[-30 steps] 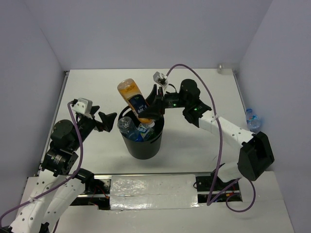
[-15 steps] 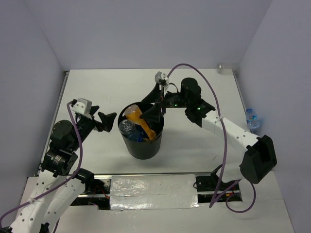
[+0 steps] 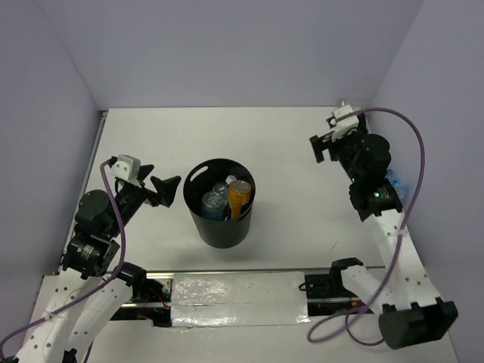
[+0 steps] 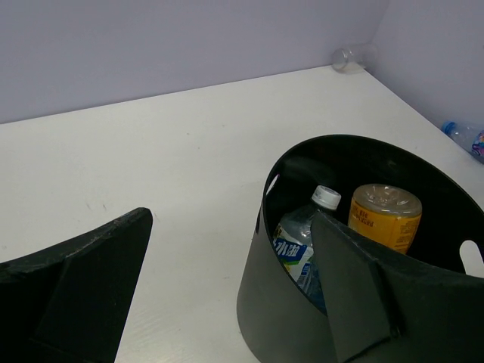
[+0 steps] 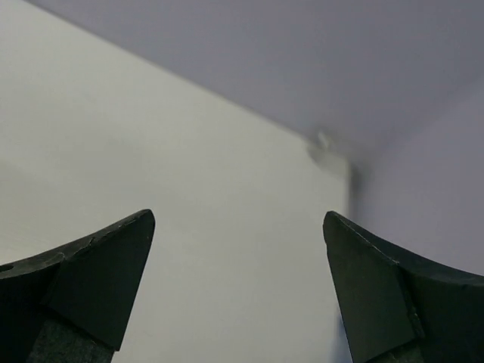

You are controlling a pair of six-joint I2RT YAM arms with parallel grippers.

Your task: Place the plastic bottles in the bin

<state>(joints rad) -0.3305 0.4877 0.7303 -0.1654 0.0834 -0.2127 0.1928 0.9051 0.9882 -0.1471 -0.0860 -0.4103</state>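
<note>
Step in hand, by my judgement: fetching the next bottle. Right end effector [image 3: 325,145] is hovering wide open and empty, facing the clear bottle [image 5: 325,149] lying in the far right corner of the tabletop [image 3: 287,212]; the next move calls for reaching toward it. Bin [image 3: 219,231] is holding the orange bottle [image 3: 238,195] among others. Left end effector [image 3: 168,189] is hanging open and empty, just left of the bin.

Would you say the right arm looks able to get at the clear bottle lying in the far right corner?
Probably yes: the right gripper is open and faces the clear bottle, with only bare table between them, though the corner walls may crowd the fingers.
</note>
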